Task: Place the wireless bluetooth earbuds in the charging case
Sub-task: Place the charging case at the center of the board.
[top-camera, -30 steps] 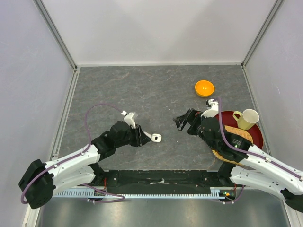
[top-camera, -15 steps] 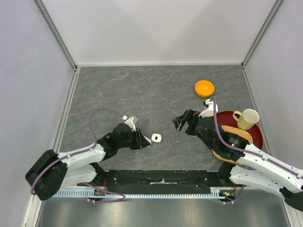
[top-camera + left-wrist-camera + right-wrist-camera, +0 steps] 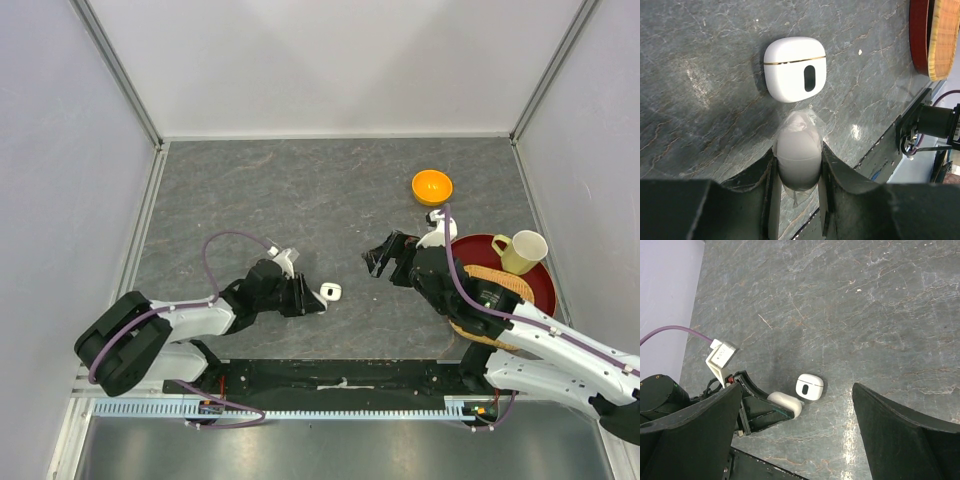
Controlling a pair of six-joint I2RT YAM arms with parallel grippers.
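Note:
A closed white charging case [image 3: 795, 69] with a gold seam and a black oval lies flat on the grey table; it also shows in the top view [image 3: 331, 291] and the right wrist view [image 3: 809, 386]. My left gripper [image 3: 798, 150] is shut on a second white pill-shaped case [image 3: 798, 159] wrapped in clear film, its tip just short of the lying case. From above, the left gripper [image 3: 311, 302] sits low at the table. My right gripper [image 3: 387, 257] hovers open to the right, nothing between its fingers [image 3: 695, 430]. The earbuds are out of view.
An orange bowl [image 3: 432, 185] stands at the back right. A red plate [image 3: 541, 288] beside the right arm carries a woven mat [image 3: 505, 285] and a pale yellow mug [image 3: 522, 250]. The plate's edge [image 3: 917, 35] shows in the left wrist view.
The left arm has folded lower toward the near edge, its gripper staying beside the lying case. The right gripper has crept slightly left.

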